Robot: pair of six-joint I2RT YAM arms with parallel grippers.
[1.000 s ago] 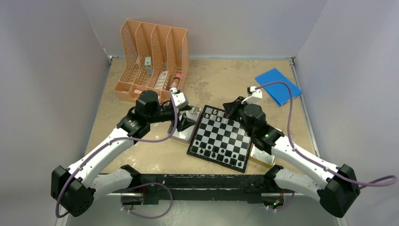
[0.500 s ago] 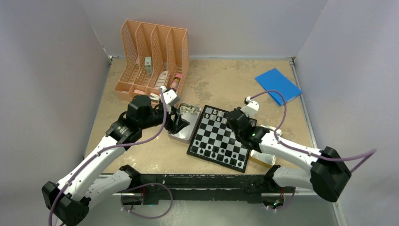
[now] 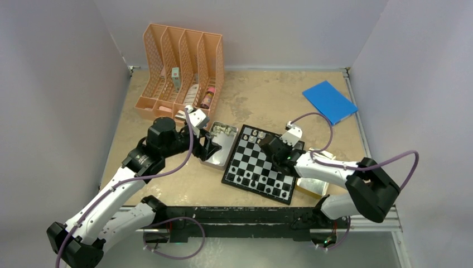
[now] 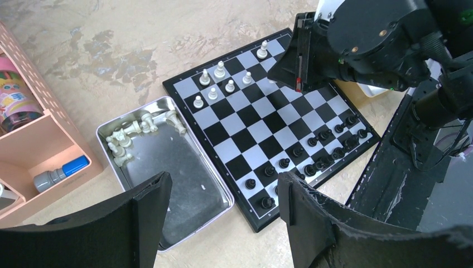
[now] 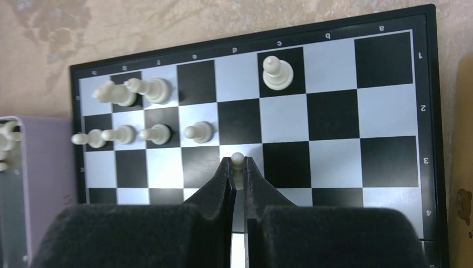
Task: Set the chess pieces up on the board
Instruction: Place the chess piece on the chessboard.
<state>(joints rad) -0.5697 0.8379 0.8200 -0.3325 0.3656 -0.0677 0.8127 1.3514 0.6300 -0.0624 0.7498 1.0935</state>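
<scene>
**White pawn pinched by the right claw over the board; left claw held wide above the tin**

The right gripper is closed on a tiny white pawn. Only the pawn's round head is seen above the black fingertips. The pawn is held over a white square in the third row of the small black-and-white checkered chessboard. Whether its base is touching the square cannot be told.

Just beyond it, four white pawns are lined up in the second row towards the board's left edge. Two taller white pieces are stood behind them in the first row. A single white piece is set apart on a black square of that row. The black pieces are gathered in the two rows along the opposite edge of the board.

The left gripper is spread wide with nothing between its fingers. It is held above the near end of an open rectangular silvery metal tin, which is laid just beside the board's left edge. A cluster of loose white pieces is heaped at the tin's far end.

Further out, a peach plastic slotted file organiser is stood at the far-left corner of the sandy mottled table. A flat blue rectangle is laid near the far-right corner.
</scene>
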